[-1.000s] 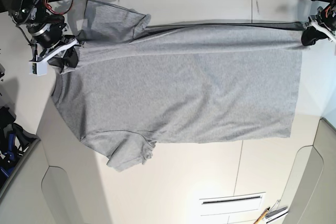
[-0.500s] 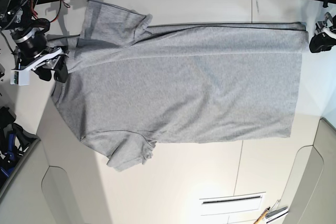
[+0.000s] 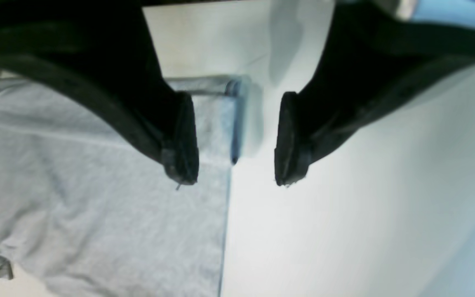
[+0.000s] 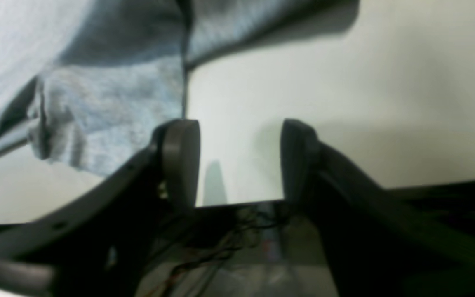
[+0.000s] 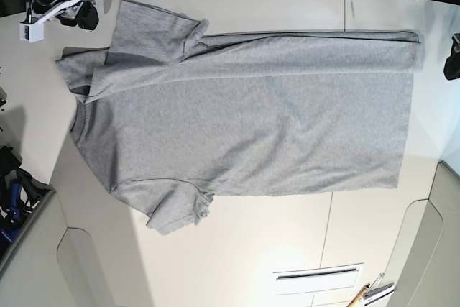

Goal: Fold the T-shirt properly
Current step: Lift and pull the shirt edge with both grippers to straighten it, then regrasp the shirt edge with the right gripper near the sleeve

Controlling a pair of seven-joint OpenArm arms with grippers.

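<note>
Grey heather cotton covers most of the white tabletop (image 5: 287,249): the T-shirt (image 5: 244,127) lies flat with its plain side up, collar toward the left edge and hem toward the right edge, and a long strip along the far edge is already folded over onto the body. Neither claw holds anything. The left gripper (image 3: 235,152) hangs with its jaws wide apart just off the far hem corner, above bare table near the right edge. The right gripper (image 4: 239,161) is likewise spread open at the far left corner, clear of the shoulder. The folded strip looks loose and slightly lifted near the far sleeve, so a careless regrasp there could drag it open, or pinching one layer only could skew the next fold.
</note>
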